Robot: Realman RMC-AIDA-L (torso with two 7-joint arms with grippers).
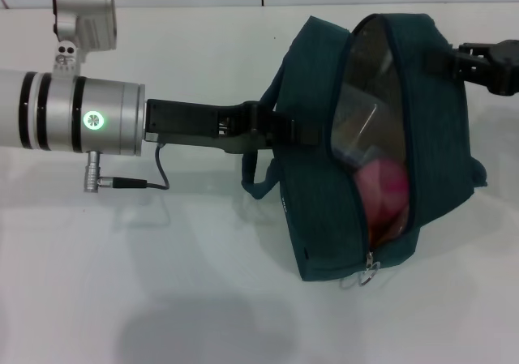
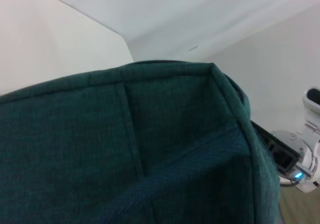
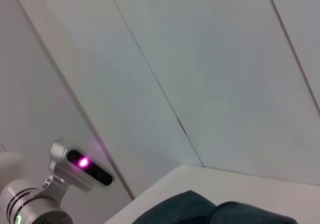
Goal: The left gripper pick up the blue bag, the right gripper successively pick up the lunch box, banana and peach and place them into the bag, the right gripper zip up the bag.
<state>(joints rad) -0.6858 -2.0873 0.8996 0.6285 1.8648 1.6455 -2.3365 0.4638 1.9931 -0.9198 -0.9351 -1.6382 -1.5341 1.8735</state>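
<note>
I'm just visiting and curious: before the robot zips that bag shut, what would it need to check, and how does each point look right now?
1. Bag held up: ok. The left gripper grips the blue bag at its side.
2. Peach inside: ok, the peach shows pink through the opening.
3. Lunch box inside: ok, the lunch box shows clear above the peach.
4. Banana inside: cannot tell, none is visible.
5. Zipper pull reachable: ok, the zipper pull hangs free at the bag's near end.
6. Right gripper ready: cannot tell. The right gripper is at the bag's far edge; its jaws are hidden.
</note>
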